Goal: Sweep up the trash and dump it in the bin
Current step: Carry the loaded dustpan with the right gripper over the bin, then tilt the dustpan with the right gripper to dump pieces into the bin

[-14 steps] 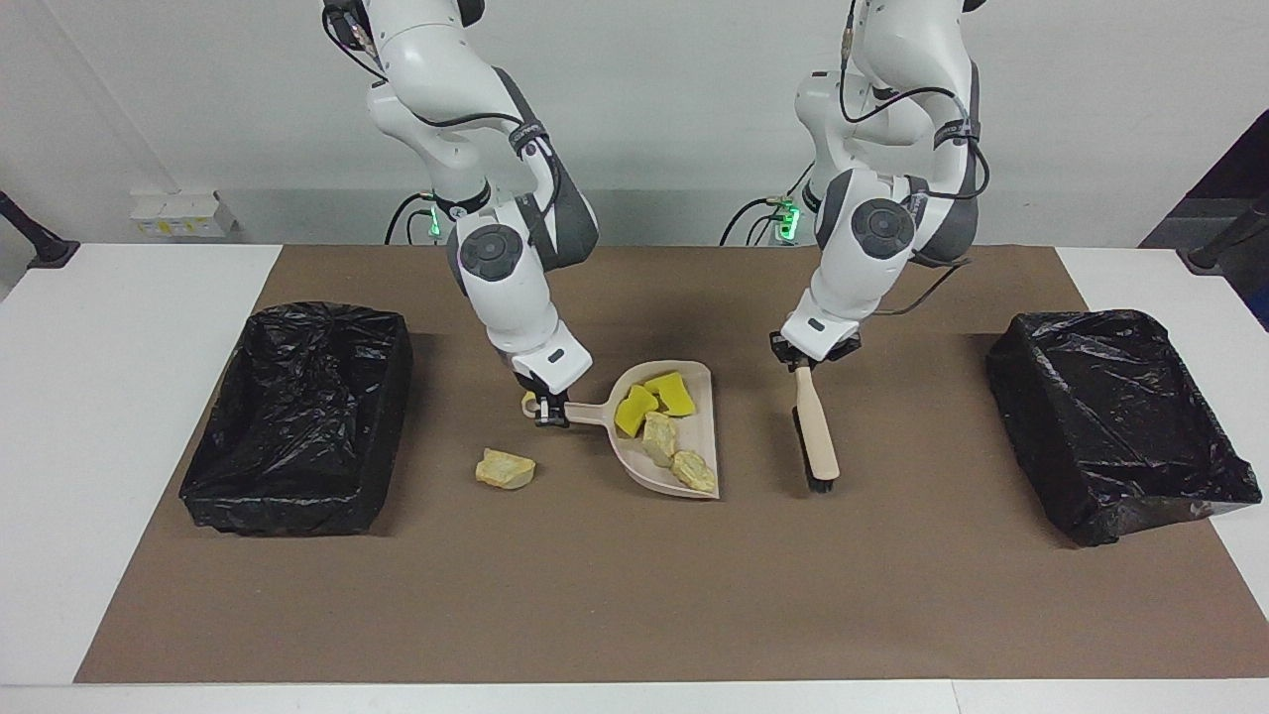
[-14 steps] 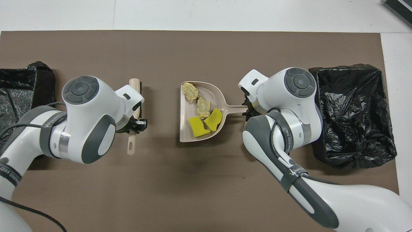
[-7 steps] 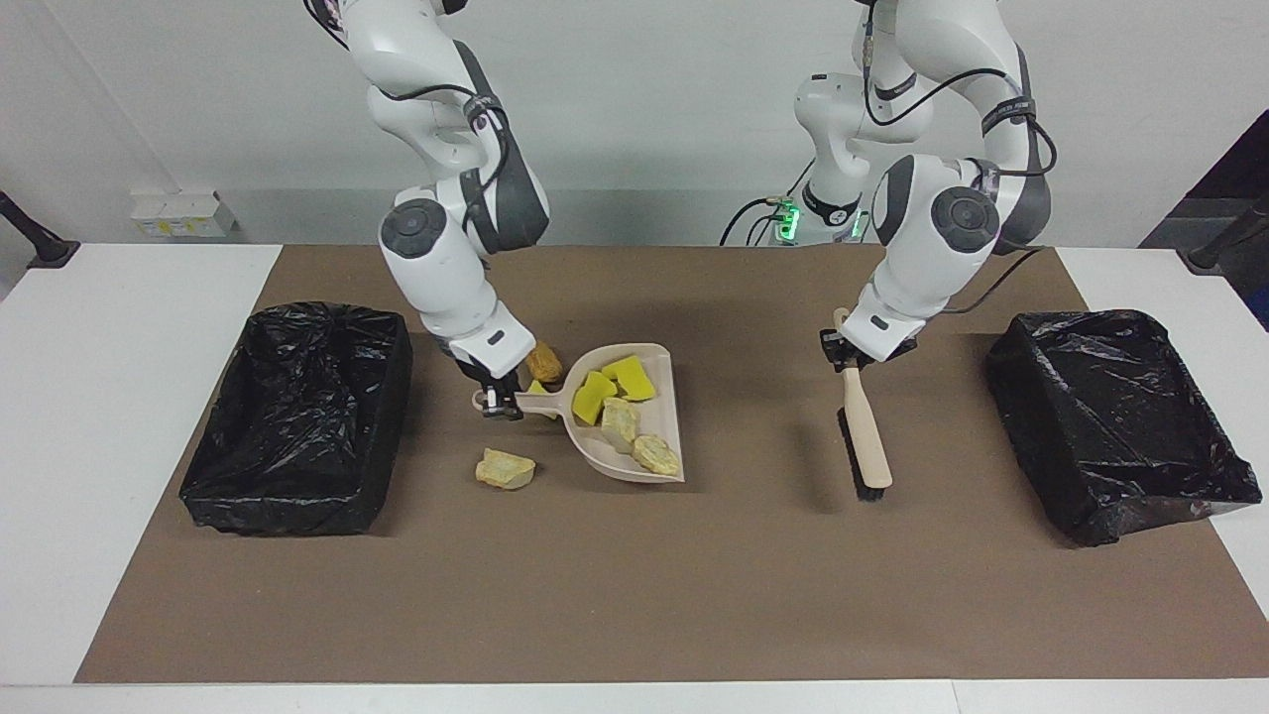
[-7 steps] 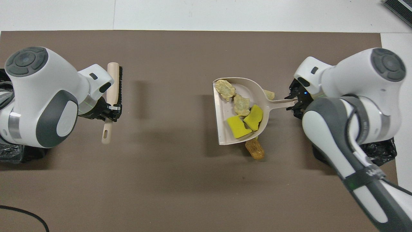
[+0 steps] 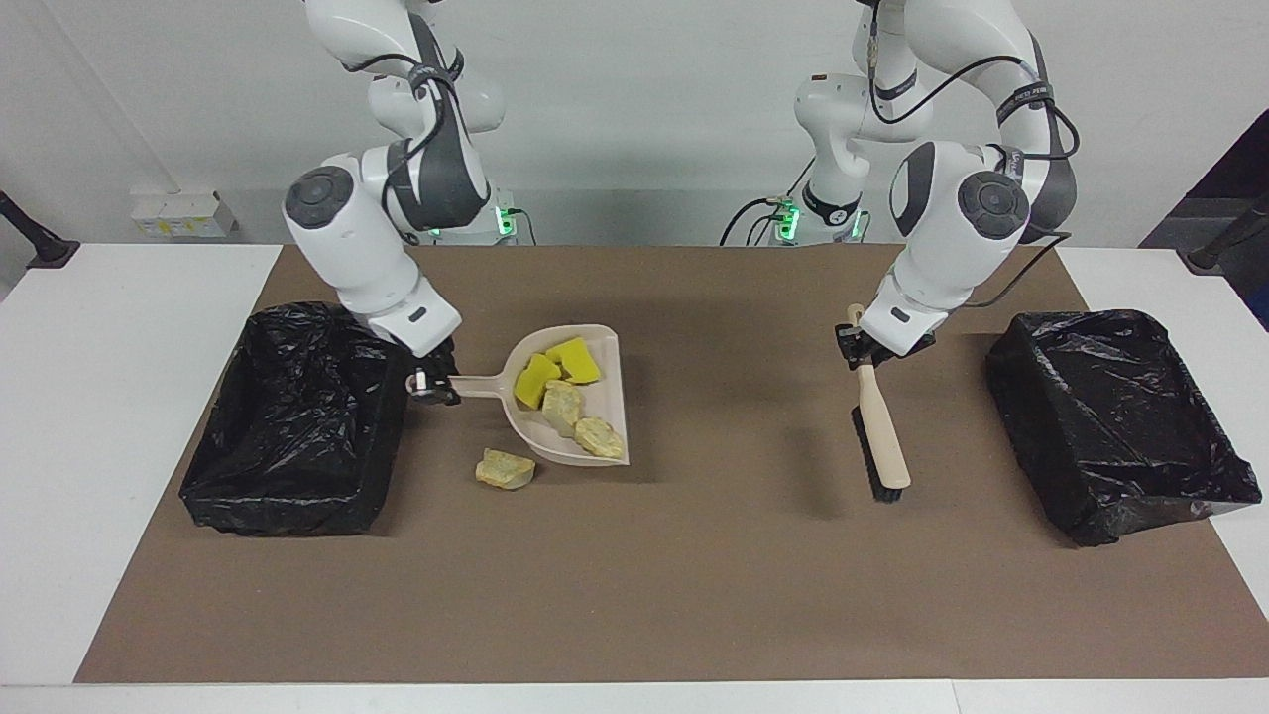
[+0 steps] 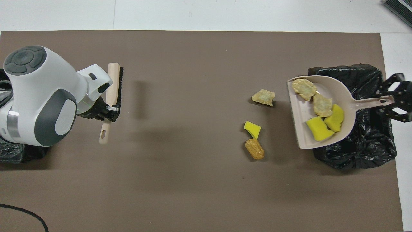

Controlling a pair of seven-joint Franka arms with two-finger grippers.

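A brown mat [image 5: 694, 595] covers the table, with a black-lined bin [image 5: 297, 416] at the right arm's end and a second bin [image 5: 1110, 416] at the left arm's end. The right gripper [image 5: 433, 382] is clamped on the handle of a beige dustpan [image 6: 322, 112], raised partly over the first bin and carrying four scraps [image 6: 322, 112]. The left gripper [image 5: 865, 349] is closed on a brush [image 5: 882, 436], held above the mat. Three more scraps [image 6: 254, 129] lie on the mat beside the dustpan.
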